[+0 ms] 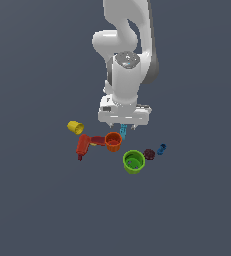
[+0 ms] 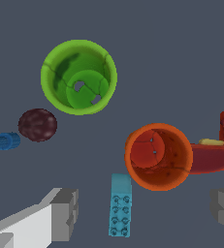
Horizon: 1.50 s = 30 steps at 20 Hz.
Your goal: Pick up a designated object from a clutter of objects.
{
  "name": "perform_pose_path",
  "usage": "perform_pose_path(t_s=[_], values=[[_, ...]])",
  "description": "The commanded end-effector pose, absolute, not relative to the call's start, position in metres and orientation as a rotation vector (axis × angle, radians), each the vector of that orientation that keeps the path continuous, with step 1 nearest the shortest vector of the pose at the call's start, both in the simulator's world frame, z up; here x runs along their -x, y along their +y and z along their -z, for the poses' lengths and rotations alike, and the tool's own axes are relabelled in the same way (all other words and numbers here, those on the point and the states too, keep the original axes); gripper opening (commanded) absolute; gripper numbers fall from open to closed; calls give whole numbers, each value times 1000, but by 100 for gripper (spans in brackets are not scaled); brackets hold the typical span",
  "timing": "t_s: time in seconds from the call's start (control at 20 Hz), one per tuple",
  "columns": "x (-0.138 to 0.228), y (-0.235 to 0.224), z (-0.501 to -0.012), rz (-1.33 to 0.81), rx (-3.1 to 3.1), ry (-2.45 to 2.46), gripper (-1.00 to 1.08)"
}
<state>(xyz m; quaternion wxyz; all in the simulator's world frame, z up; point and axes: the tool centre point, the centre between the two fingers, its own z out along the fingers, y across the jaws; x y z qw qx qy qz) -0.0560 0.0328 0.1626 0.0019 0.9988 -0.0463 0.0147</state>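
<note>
Teal block lies between wide-open gripper fingers, untouched, beside orange cup.

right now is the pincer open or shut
Open. In the wrist view the pincer has its two fingers set wide apart, with the light teal-blue block lying between them, touched by neither.

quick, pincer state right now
Pincer: open, holding nothing; its fingers stand apart on either side of the teal block, not touching it.
</note>
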Motion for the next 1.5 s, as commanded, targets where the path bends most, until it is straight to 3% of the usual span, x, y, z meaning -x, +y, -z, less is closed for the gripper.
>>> perform_pose_path(t_s=[0.0,0.65,1.45], values=[[72,36,-141,-37,-3133,-169,100],[135,46,-78,-4,-3132,-244,100],[142,47,-57,1,-3132,-251,100]])
